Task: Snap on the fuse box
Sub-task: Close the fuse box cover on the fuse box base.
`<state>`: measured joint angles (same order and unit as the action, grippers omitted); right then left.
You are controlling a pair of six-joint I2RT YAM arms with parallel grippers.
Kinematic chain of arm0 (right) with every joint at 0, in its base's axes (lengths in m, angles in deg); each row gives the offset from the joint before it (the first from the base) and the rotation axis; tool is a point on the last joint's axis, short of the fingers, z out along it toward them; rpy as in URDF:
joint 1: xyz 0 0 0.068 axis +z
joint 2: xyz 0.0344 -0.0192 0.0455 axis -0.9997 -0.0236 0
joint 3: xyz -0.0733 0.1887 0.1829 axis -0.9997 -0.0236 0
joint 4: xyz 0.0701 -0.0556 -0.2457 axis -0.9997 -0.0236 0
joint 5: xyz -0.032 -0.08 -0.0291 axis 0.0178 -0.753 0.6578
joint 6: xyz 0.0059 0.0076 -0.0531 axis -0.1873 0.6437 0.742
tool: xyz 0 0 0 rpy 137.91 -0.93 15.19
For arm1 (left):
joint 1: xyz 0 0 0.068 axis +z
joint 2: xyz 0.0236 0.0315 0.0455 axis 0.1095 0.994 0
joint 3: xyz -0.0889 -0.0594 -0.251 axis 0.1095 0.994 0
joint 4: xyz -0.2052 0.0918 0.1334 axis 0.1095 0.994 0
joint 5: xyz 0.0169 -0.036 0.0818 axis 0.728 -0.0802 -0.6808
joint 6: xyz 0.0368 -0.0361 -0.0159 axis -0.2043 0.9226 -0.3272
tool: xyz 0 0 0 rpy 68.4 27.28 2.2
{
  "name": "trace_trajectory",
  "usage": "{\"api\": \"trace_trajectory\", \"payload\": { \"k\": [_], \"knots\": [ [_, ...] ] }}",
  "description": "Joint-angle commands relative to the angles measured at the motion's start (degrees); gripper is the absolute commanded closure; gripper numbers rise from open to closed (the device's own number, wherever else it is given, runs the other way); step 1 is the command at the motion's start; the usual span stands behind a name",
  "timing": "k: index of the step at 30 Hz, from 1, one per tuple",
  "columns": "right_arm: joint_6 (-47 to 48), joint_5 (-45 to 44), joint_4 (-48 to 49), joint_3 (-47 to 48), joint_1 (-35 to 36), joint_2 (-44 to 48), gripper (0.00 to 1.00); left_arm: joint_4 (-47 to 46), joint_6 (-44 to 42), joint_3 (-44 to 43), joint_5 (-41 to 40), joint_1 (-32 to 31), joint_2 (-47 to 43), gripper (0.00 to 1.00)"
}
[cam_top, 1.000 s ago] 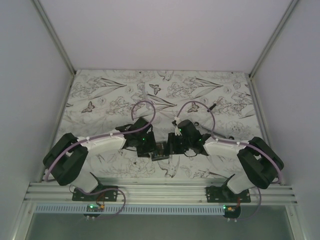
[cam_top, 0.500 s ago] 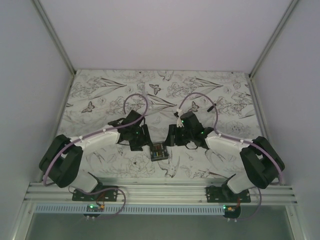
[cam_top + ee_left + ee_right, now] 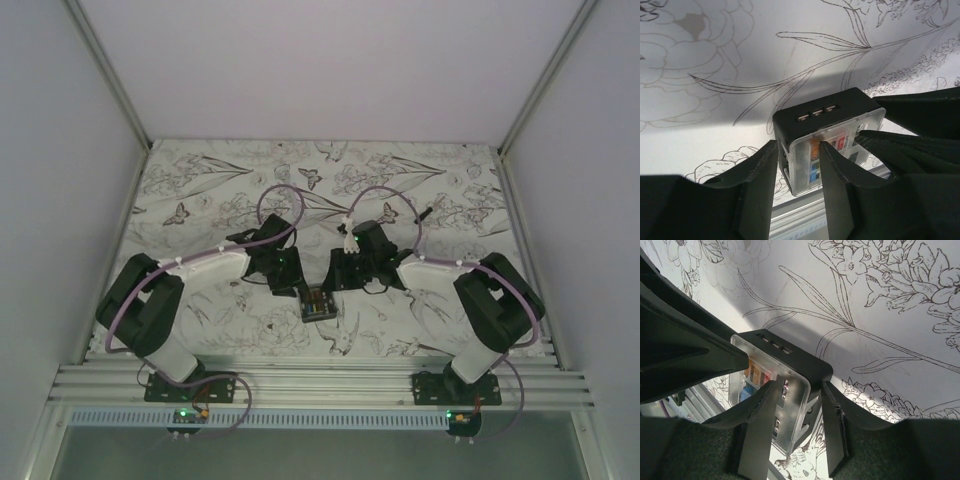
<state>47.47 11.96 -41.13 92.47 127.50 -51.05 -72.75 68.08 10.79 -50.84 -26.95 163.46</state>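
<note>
The flowered table cloth (image 3: 200,190) spreads on all sides of the fuse box (image 3: 319,303), which sits on it between the 2 arms. The left gripper (image 3: 797,150) straddles 1 corner of the box and the right gripper (image 3: 800,387) straddles a corner across from it. Both stand at a middling gap, and we cannot tell whether they clamp or only touch. The clear lid (image 3: 802,172) lies on the box, possibly not seated all round. The risk, as we judge it, is that uneven pressing from 2 corners tilts the lid or skids the box, leaving 1 latch unsnapped.
</note>
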Motion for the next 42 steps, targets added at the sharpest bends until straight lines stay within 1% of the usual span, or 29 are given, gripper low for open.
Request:
{"api": "trace_trajectory", "payload": {
  "k": [1, 3, 6, 10, 13, 16, 20, 24, 30, 34, 42],
  "knots": [
    [1.2, 1.3, 1.7, -0.5, -0.3, -2.7, 0.58, 0.5, -0.5, 1.2, 1.5, 0.1, 3.7, 0.62],
    [1.3, 1.7, 1.7, -0.9, -0.2, -3.5, 0.6, -0.6, 0.0, 2.3, 2.5, 0.1, 4.8, 0.68],
    [1.8, 1.8, 1.2, -1.3, -0.1, -4.4, 0.61, -2.5, 1.1, 4.6, 3.1, -0.1, 5.8, 0.73],
    [3.0, 1.1, -0.5, -1.9, 0.2, -5.4, 0.61, -4.0, 2.2, 7.7, 3.0, -0.4, 6.8, 0.74],
    [3.3, 0.9, -0.3, -2.2, 0.4, -4.9, 0.62, -4.5, 2.9, 9.3, 2.7, -0.3, 5.8, 0.74],
    [3.3, 0.5, -0.4, -1.6, 0.4, -2.2, 0.6, -4.5, 2.9, 9.3, 2.5, -0.4, 2.4, 0.69],
    [3.8, -1.8, -3.2, -0.2, 0.3, 2.7, 0.56, -3.7, 2.9, 9.1, 1.9, -0.5, -3.1, 0.62],
    [3.7, -3.0, -5.3, -1.6, 0.4, 7.4, 0.53, -1.9, 3.5, 9.5, 0.6, -2.0, -6.9, 0.54],
    [2.1, -2.7, -5.7, -7.2, 0.5, 12.0, 0.5, -1.7, 5.7, 10.7, 0.3, -6.1, -8.3, 0.52],
    [1.8, -1.2, -5.3, -9.6, 0.9, 13.8, 0.49, -1.6, 7.1, 11.2, -0.8, -8.2, -9.1, 0.48],
    [1.2, 1.2, -3.2, -10.7, 2.4, 12.5, 0.51, -1.6, 8.1, 10.3, -2.4, -10.6, -7.5, 0.47]
  ]
}}
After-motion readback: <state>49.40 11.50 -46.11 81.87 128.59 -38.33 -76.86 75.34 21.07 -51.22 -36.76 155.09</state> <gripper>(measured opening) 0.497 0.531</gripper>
